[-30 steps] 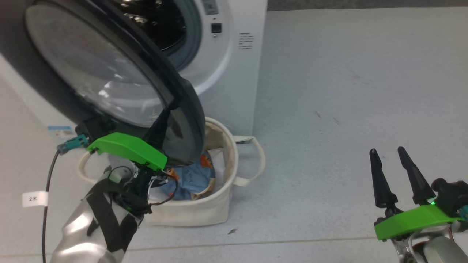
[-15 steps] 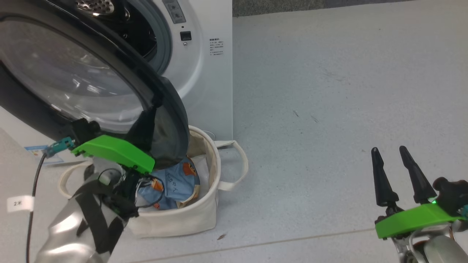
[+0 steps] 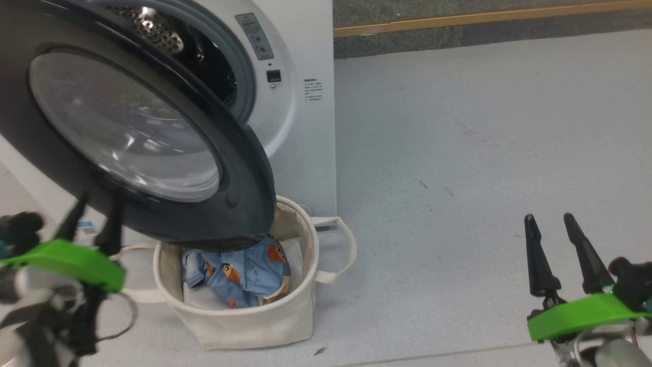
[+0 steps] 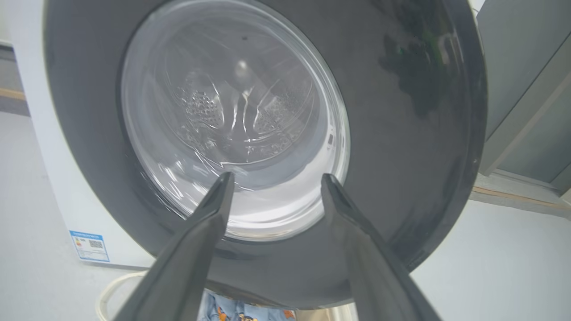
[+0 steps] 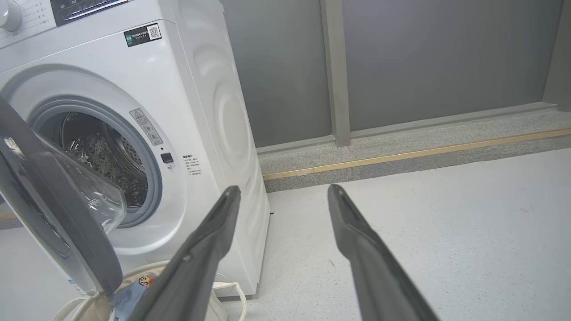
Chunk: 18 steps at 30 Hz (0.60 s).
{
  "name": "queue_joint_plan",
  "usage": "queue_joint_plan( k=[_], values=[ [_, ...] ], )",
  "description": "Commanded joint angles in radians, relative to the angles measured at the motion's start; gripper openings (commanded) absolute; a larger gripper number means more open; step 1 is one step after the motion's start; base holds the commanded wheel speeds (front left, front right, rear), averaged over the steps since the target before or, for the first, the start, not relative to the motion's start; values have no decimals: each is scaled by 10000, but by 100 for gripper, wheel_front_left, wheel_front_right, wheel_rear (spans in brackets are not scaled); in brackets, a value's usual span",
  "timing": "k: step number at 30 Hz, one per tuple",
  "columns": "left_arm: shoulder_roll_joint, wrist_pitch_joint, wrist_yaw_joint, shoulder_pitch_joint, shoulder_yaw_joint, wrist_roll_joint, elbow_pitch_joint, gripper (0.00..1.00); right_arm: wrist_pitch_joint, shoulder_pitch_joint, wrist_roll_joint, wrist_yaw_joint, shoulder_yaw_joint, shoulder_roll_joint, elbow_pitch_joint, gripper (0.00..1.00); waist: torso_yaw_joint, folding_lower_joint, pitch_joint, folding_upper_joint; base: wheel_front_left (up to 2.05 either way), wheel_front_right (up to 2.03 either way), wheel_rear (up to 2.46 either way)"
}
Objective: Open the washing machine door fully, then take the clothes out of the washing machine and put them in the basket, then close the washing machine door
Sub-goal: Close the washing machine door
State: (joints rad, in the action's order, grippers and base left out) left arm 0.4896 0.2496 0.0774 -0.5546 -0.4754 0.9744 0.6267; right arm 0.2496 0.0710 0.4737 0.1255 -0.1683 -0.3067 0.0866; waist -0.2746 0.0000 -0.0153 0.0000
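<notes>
White steel and black gloss: the washer [image 3: 305, 127] stands with its door [image 3: 239, 193] swung out over the basket [image 3: 244, 326], where the blue printed clothes [image 3: 239, 272] lie in a soft heap. Only the closing looks left to do. The door is probably heavy and rigid, its rim slick and its glass best spared; a push on the rim near the free edge should serve. The left tool [image 4: 277, 177] faces the door's outer side, fingers spread and empty. The right tool [image 3: 549, 217], likewise spread and empty, hangs well apart above the floor [image 3: 484, 153].
</notes>
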Motion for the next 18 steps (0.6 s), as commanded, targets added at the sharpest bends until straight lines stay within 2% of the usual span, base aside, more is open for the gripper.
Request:
queue_joint_plan(
  k=[1,6,11,18],
  values=[
    [608,117,-110,-197,653,-291,-381,100,122,63,-92,52,-65,-59,-364,100,74,0,-24,0,0,0,0],
    [966,120,-673,1164,2043,-1573,-1151,100,122,8,-146,52,-115,13,-373,100,199,0,-71,0,0,0,0],
    [678,120,-656,2215,2995,-2243,-1780,100,122,-31,-210,52,-90,-7,-362,100,338,0,-101,0,0,0,0],
    [334,121,-609,2635,3567,-2965,-2083,100,122,0,-220,52,-183,-30,-343,100,446,0,-105,0,0,0,0]
  ],
)
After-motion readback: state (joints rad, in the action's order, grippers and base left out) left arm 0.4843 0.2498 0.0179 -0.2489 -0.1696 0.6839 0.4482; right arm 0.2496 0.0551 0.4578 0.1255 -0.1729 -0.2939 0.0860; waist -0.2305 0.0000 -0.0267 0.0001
